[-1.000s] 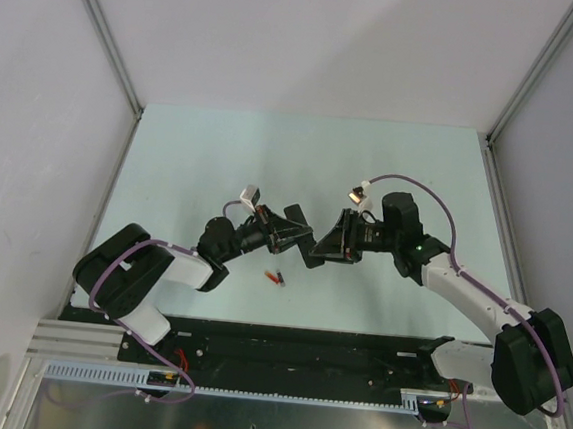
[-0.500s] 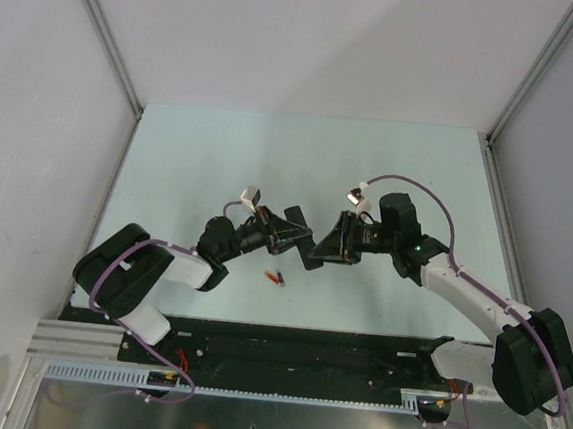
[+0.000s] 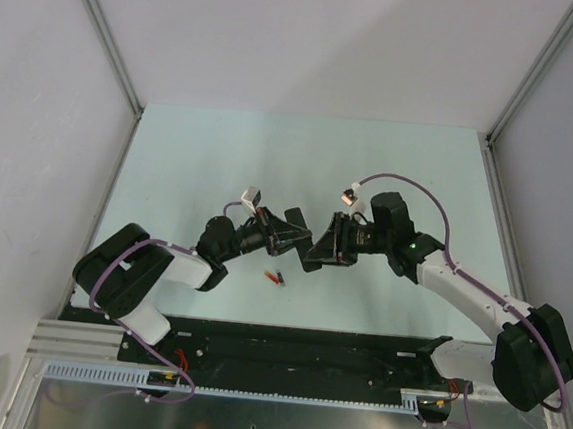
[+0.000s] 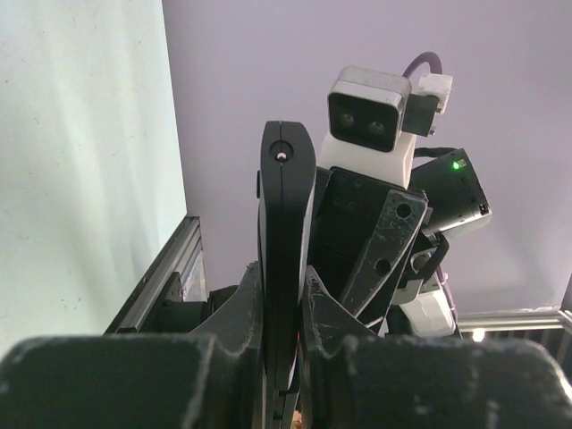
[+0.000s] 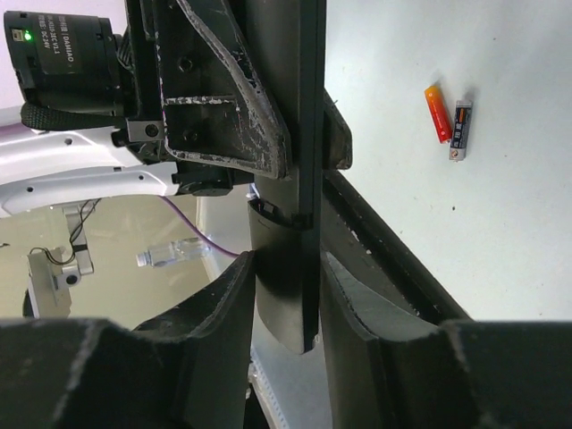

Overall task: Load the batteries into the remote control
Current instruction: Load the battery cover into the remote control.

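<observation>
The remote control point(image 3: 292, 227) is a slim black bar held off the table between the two arms. My left gripper point(image 4: 284, 308) is shut on it, and the bar stands up edge-on between the fingers point(image 4: 237, 308). My right gripper point(image 5: 288, 308) faces it from the other side. Its jaws are loosely on both sides of the remote control point(image 5: 299, 134) at the lower end, where a curved black back piece point(image 5: 281, 286) hangs. Two batteries lie side by side on the pale table, one red-orange point(image 5: 437, 113) and one darker point(image 5: 459, 130). In the top view these batteries point(image 3: 277, 276) lie just below the grippers.
The black base rail point(image 3: 295, 351) runs along the near edge. Grey cell walls and metal posts point(image 3: 110, 49) bound the pale green table point(image 3: 211, 158). A clear bottle point(image 5: 179, 255) shows beyond the table in the right wrist view.
The right arm has shifted a little left, toward the left gripper, and its wrist has turned slightly. The left arm and the batteries have not moved.
</observation>
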`<state>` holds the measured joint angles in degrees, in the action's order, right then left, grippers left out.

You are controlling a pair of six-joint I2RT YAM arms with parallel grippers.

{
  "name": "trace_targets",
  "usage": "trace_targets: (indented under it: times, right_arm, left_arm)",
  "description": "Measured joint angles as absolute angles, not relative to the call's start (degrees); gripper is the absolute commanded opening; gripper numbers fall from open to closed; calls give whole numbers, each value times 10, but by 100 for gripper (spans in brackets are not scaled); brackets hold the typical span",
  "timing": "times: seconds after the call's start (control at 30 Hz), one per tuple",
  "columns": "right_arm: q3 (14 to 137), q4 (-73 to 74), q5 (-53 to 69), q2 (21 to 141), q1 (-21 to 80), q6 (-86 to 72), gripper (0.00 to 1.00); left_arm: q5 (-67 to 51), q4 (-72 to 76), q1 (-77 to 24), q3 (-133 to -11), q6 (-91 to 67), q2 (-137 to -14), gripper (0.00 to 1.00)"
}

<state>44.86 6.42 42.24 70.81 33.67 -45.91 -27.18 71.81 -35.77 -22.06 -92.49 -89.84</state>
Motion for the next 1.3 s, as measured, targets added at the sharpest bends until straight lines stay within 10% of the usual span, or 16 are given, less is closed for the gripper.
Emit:
trace_targets:
  times: [1.3]
  right_arm:
    - [453, 64, 508, 714, 328, -450, 34]
  left_arm:
    - [-322, 722, -354, -220, -945, -877, 0]
